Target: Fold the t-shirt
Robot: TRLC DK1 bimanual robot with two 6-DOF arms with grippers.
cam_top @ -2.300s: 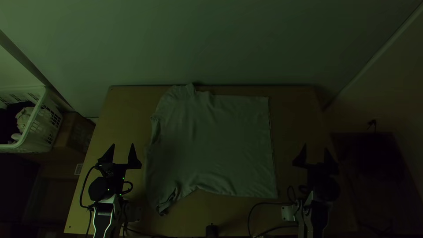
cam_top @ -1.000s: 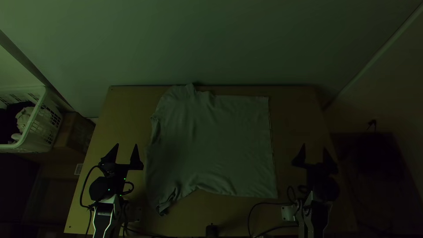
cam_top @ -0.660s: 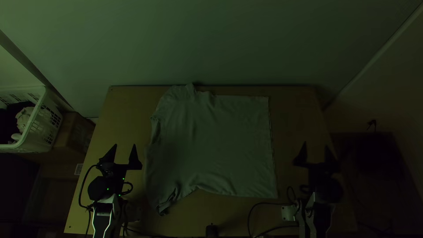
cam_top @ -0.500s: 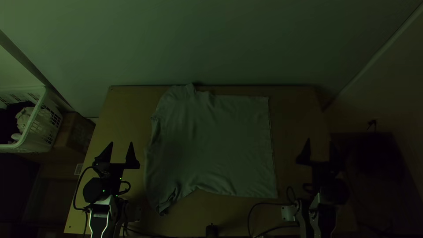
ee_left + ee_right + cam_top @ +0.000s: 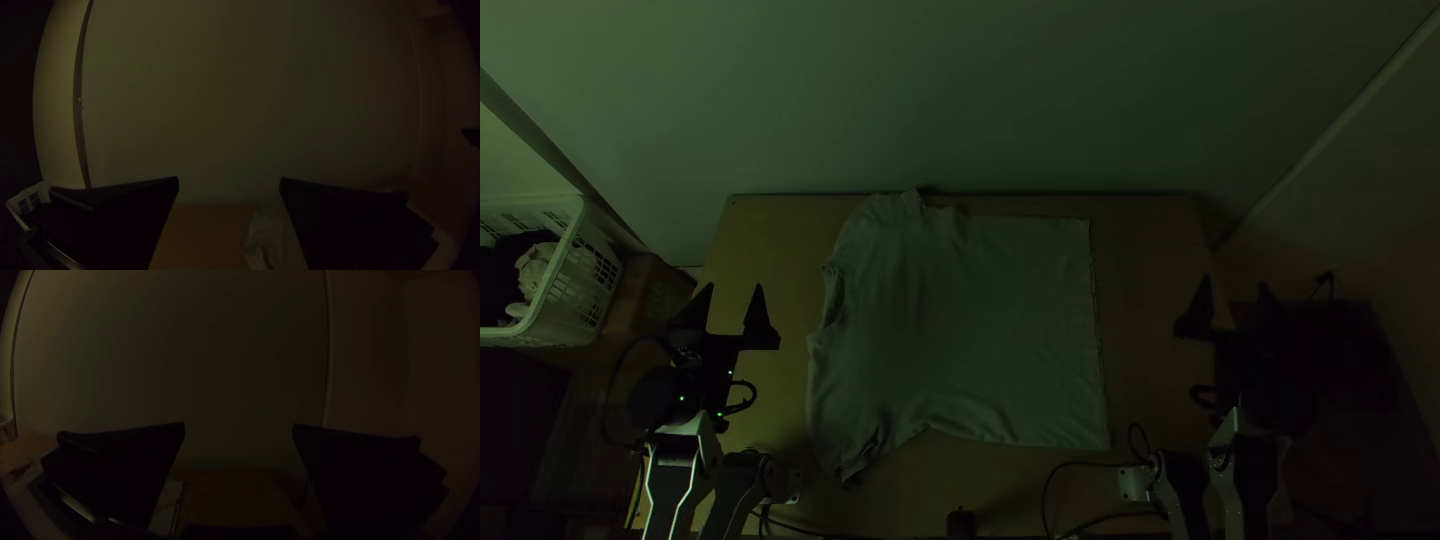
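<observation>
Table: fills centre and lower frame, top view.
T-shirt (image 5: 970, 330): lies spread on the table (image 5: 1155, 300), mid-frame; lower left corner is bunched.
Plastic basket (image 5: 568, 300): sits at left edge, cloth inside.
Left gripper (image 5: 733, 287): claw is spread wide, left of shirt.
Right gripper (image 5: 1234, 282): claw is spread wide, right of shirt.

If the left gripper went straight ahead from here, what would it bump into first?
Most likely the pale wall behind the table: the left gripper points toward it, on a line beside the t-shirt. It is well above the table and nearly level, so it wouldn't brush the table first.
</observation>
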